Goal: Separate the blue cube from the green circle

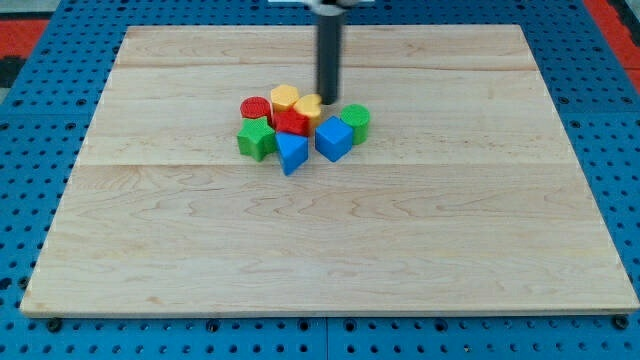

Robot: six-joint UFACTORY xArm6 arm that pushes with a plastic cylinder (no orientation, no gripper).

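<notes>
The blue cube sits near the middle of the wooden board, touching the green circle, which lies just to its upper right. My tip stands upright just above and to the left of the green circle, beside a yellow block. The tip is above the blue cube, a short gap away.
A tight cluster lies left of the cube: a blue triangular block, a green star-like block, a red circle, a red block and a second yellow block. The wooden board lies on a blue pegboard.
</notes>
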